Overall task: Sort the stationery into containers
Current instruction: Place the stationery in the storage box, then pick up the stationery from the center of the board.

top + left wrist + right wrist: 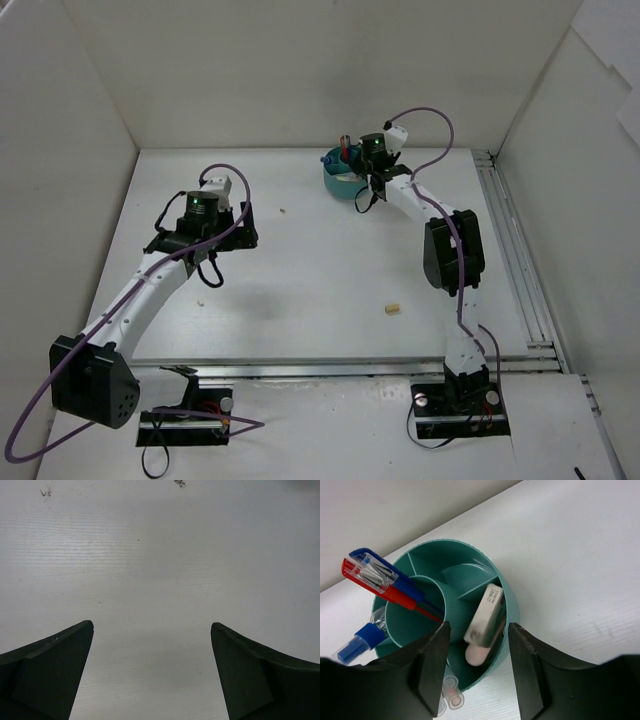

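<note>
1. From where I stand, the right gripper (477, 627) hangs over the near side of the round teal plastic organiser cup (511, 602), which sits at the far end of the white table (320, 270). Its jaws stand partly open and hold nothing, one finger on either side of a ring compartment.
2. In that compartment a white eraser block (487, 612) with a pinkish end leans on the inner wall. A red pen (400, 594) and a blue pen (407, 580) stand slanted toward the cup's far-left side. I can't quite tell which compartment their tips sit in.
3. I judge the drop done, so the step in hand is getting out cleanly. The gripper should rise straight up with jaws open until the fingertips clear the rim. Any sideways drift could nudge the light cup or knock the pens.
4. The left gripper (152, 625) is spread wide and empty, above bare table on the left side.
5. A small cream eraser block (392, 309) lies loose mid-table, well apart from the cup and nearer the right arm. It looks like the next pick.
</note>
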Tool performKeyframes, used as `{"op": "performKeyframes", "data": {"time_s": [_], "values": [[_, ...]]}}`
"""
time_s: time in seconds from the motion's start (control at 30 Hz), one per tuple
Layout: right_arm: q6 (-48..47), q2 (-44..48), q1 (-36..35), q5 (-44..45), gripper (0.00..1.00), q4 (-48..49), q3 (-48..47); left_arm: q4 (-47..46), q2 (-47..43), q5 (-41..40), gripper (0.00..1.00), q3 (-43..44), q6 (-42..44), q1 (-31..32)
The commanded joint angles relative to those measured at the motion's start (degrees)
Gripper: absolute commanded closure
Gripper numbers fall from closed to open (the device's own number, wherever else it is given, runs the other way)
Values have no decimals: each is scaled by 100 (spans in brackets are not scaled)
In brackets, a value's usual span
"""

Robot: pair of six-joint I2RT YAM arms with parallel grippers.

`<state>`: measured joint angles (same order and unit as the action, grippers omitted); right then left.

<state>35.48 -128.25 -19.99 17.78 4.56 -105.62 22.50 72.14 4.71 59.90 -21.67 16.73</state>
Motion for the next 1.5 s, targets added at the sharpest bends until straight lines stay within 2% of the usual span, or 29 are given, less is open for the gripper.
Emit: {"op": "performKeyframes", "data": {"time_s": [0.0,0.2,0.3,0.4,0.43,0.53,0.6,0.63,0.67,0.7,0.73,0.9,1.0,1.1,1.27,1.47], "values": [[152,563,-128,199,50,370,-29,-150,-139,39,0,251,31,-65],[-199,1379,-207,217,48,616,568,-176,-297,109,0,189,40,-65],[-436,2047,-242,147,47,608,1182,-237,-420,205,0,110,31,-65],[-647,2794,-243,-63,47,581,2105,-308,-516,328,0,31,5,-65],[-1005,2979,-251,-360,46,581,2595,-343,-560,364,0,13,14,-65],[-1568,3674,-278,-976,38,3,3395,-430,-622,504,0,-66,14,-65],[-1658,4139,-365,-1092,37,-594,3801,-483,-631,627,0,-154,23,-12],[-1624,4271,-392,-1327,30,-796,4221,-518,-666,645,0,-180,31,40],[-1554,4499,-444,-1399,27,-1147,4417,-527,-666,671,0,-215,40,41],[-1440,4623,-479,-1609,4,-1281,4819,-519,-710,672,0,-233,40,110],[-1326,4711,-488,-1646,2,-1543,5023,-519,-736,654,0,-277,40,111],[-465,5257,-927,-1664,2,-1792,6113,-589,-894,680,0,-479,5,269],[-288,5319,-1147,-1585,2,-1792,6369,-607,-930,672,0,-549,-12,330],[-200,5187,-1393,-1532,2,-1800,6431,-598,-956,645,0,-646,-56,383],[300,4959,-1710,-1165,15,-2238,6440,-572,-1088,496,0,-751,-92,436],[881,4748,-1868,-461,19,-2793,6379,-545,-1114,452,0,-752,-83,489]]}}
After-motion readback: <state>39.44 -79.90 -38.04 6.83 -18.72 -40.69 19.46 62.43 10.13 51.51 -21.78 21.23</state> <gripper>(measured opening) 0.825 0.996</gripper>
